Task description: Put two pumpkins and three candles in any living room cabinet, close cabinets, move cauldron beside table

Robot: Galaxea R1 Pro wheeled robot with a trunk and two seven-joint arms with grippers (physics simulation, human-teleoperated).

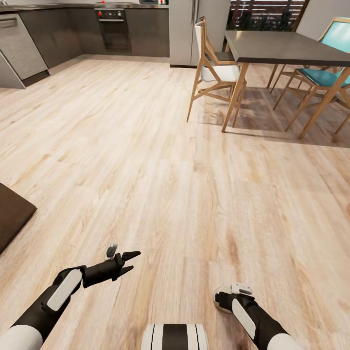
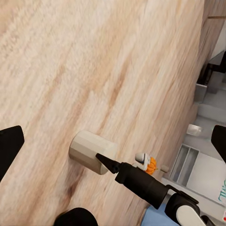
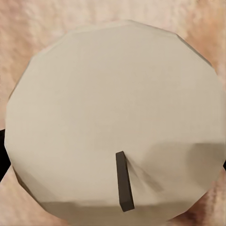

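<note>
- Position: robot on open wood floor. Kitchen units run along the top of the head view, and a dining table with chairs is at upper right. A dark brown corner shows at the left edge; I cannot tell what it belongs to.
- Left gripper: lower left of the head view, fingers apart, nothing between them.
- Right gripper: its black pointed tip touches the side of a cream candle. In the right wrist view the candle top and dark wick sit very close in front of the camera. I cannot tell whether the fingers are clamped on it or only beside it. My judgement is that it is being carried.
- One pumpkin: a small orange shape at lower right of the left wrist view, partly behind the right arm. What it rests on is unclear.
- Progress: judged early to middle. One candle is at the right gripper, not stowed. No storing is confirmed from here.
- Left to do: the two pumpkins and three candles into a cabinet, every cabinet shut, and the cauldron set beside a table.
</note>
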